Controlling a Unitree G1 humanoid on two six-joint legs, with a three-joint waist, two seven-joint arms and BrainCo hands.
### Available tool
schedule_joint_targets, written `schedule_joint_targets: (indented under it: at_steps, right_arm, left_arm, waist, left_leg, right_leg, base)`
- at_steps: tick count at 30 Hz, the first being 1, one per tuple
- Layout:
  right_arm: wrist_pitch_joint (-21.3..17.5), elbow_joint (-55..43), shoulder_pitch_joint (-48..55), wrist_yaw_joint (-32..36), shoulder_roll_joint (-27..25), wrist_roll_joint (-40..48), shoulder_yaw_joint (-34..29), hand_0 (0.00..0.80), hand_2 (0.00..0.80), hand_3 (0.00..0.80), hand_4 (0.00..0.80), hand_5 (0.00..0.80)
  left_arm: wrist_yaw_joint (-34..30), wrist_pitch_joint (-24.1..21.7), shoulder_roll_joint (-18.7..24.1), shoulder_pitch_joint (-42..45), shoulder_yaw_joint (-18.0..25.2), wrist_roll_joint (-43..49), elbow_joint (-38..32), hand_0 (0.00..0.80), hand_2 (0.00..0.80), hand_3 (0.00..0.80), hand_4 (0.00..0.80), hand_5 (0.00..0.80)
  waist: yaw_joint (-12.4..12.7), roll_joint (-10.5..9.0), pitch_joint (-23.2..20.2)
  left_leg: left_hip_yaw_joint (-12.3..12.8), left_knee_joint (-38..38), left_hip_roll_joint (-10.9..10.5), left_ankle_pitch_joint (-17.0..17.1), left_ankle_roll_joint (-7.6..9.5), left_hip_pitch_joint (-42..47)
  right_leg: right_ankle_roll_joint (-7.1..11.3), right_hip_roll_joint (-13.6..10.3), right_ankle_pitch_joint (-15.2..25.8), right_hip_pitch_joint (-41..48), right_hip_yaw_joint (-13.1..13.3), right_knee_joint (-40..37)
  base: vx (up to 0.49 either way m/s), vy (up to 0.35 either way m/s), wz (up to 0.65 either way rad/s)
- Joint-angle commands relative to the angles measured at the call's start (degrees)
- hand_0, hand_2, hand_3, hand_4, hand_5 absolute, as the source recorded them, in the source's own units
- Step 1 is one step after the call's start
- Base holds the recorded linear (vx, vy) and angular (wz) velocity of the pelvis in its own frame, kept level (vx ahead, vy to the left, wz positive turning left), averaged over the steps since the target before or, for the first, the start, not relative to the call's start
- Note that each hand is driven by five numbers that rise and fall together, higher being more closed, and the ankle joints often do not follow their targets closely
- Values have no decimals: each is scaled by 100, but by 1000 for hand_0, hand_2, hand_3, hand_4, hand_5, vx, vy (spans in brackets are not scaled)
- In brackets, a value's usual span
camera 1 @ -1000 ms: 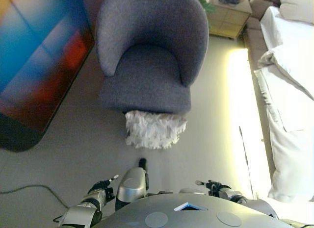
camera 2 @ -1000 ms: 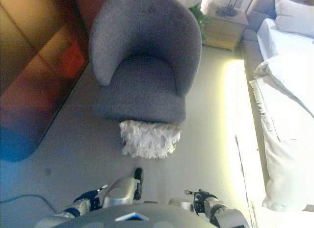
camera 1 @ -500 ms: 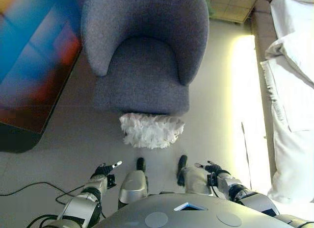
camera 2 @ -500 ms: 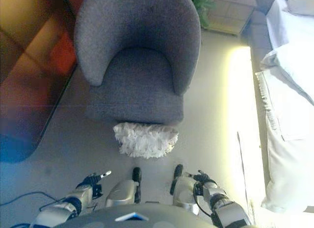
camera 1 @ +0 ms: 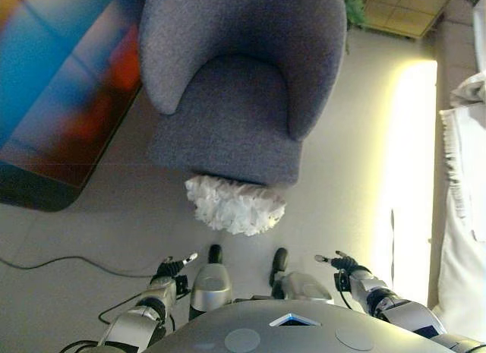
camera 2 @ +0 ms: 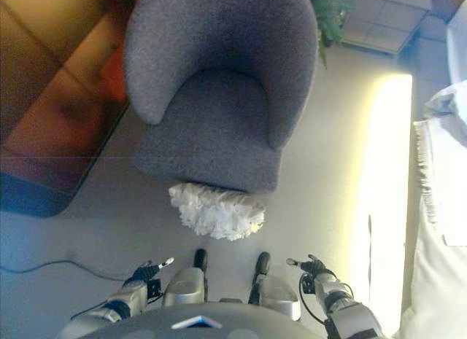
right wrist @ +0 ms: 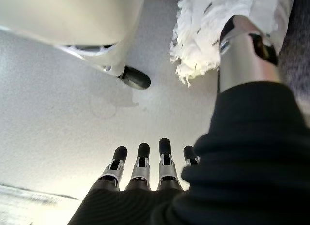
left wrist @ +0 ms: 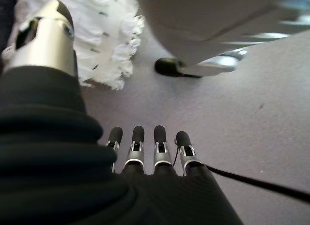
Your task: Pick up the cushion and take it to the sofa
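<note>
A white shaggy cushion [camera 1: 234,205] lies on the floor against the front of a grey armchair [camera 1: 235,87]. It also shows in the left wrist view [left wrist: 104,31] and the right wrist view [right wrist: 213,26]. My left hand [camera 1: 173,268] hangs low at the left, open and empty, short of the cushion. My right hand [camera 1: 343,263] hangs low at the right, open and empty. Both are well apart from the cushion. In each wrist view the fingers [left wrist: 145,142] [right wrist: 150,159] are straight over bare floor.
A bed with white bedding [camera 1: 467,178] runs along the right edge. A dark glossy cabinet [camera 1: 53,87] stands at the left. A black cable [camera 1: 68,262] lies on the floor at the lower left. A plant [camera 2: 328,11] stands behind the armchair.
The whole view has shifted as the camera moved; the armchair and cushion now look a little larger. Both hands stay low and open.
</note>
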Motion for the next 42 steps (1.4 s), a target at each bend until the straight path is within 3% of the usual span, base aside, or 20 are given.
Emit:
schedule_joint_targets:
  at_steps: [1, 3, 7, 9, 10, 12, 14, 18, 21, 30, 42]
  right_arm:
    - [-307, -22, -403, -259, -169, 118, -35, 0, 0, 0, 0, 0]
    - [-344, -24, -530, -353, -190, 64, 31, 0, 0, 0, 0, 0]
    - [-610, -38, -608, -608, -224, 58, 55, 0, 0, 0, 0, 0]
    - [-756, -106, -786, -748, -260, 56, 89, 0, 0, 0, 0, 0]
    - [-843, -172, -980, -838, -264, 40, 117, 0, 0, 0, 0, 0]
    - [-869, -290, -1174, -994, -288, 44, 106, 0, 0, 0, 0, 0]
    - [-870, -429, -1365, -1196, -309, 167, 129, 0, 0, 0, 0, 0]
    - [-1022, -589, -1833, -1623, -292, -24, 286, 0, 0, 0, 0, 0]
    - [-1080, -786, -2255, -2114, -353, -60, 410, 0, 0, 0, 0, 0]
    - [-1044, -992, -3196, -2315, -1098, -171, 350, 0, 0, 0, 0, 0]
    - [-878, -891, -4296, -2519, -1837, -394, 666, 0, 0, 0, 0, 0]
  left_arm:
    - [359, -283, 43, -210, 6, -128, 56, 0, 0, 0, 0, 0]
    - [547, -325, 47, -226, 19, -171, 35, 0, 0, 0, 0, 0]
    - [715, -503, 54, -401, 86, -152, 51, 0, 0, 0, 0, 0]
    - [723, -621, 86, -617, 71, -145, 25, 0, 0, 0, 0, 0]
    - [723, -692, 137, -828, 13, -223, 12, 0, 0, 0, 0, 0]
    - [768, -698, 225, -1166, -148, -267, -26, 0, 0, 0, 0, 0]
    - [845, -689, 351, -1475, -359, -281, -178, 0, 0, 0, 0, 0]
    - [1058, -858, 582, -2025, -754, -182, -572, 0, 0, 0, 0, 0]
    - [1407, -1086, 715, -2435, -1000, -228, -794, 0, 0, 0, 0, 0]
    - [1377, -1476, 1364, -3316, -1048, 111, -968, 0, 0, 0, 0, 0]
    - [1325, -1555, 1643, -3915, -1259, 46, -653, 0, 0, 0, 0, 0]
  waist:
    - [-151, -227, 194]
    - [-141, -172, 164]
    - [-186, -48, 244]
    - [-258, 14, 395]
    - [-333, 61, 510]
    - [-409, 73, 699]
    - [-466, 27, 969]
    - [-476, 2, 1321]
    - [-456, 1, 1571]
    - [-470, 5, 1904]
    - [-638, 401, 1904]
  left_leg:
    - [307, 418, -22, -305, 284, -115]
    - [60, 34, 174, -100, 232, -82]
    - [-127, -474, 746, 544, 26, -158]
    - [-106, -293, 876, 532, 19, -373]
    - [40, -246, 886, 362, 47, -482]
    - [143, 36, 835, 212, 27, -820]
    - [88, 722, 714, 18, -29, -1356]
    - [223, 779, 460, -121, 93, -1651]
    - [200, 965, 353, -144, 93, -2145]
    - [75, 1645, 399, -154, 26, -3458]
    - [157, 2377, 218, -327, 191, -5100]
  right_leg:
    - [142, -444, -622, -212, 128, 742]
    - [140, -425, -670, -338, 272, 821]
    - [116, -394, -929, -479, 493, 1104]
    - [110, -495, -1061, -822, 548, 1478]
    - [178, -682, -1081, -1225, 530, 1847]
    - [307, -945, -1083, -1726, 585, 2351]
    - [468, -1179, -950, -2018, 765, 2511]
    - [842, -1559, -388, -2219, 876, 2083]
    - [874, -1708, -105, -2453, 835, 1825]
    - [814, -1628, -184, -3571, 937, 2245]
    - [721, -1354, -226, -5605, 1415, 3027]
  base:
    - [59, 234, 35]
    - [61, 289, -4]
    - [84, 342, -12]
    - [-81, 434, -8]
    - [-122, 415, -40]
    - [-103, 422, -48]
    - [-54, 287, 19]
    - [-6, 179, 26]
    - [-73, 80, -12]
    - [-25, -26, -1]
    - [-14, 29, -8]
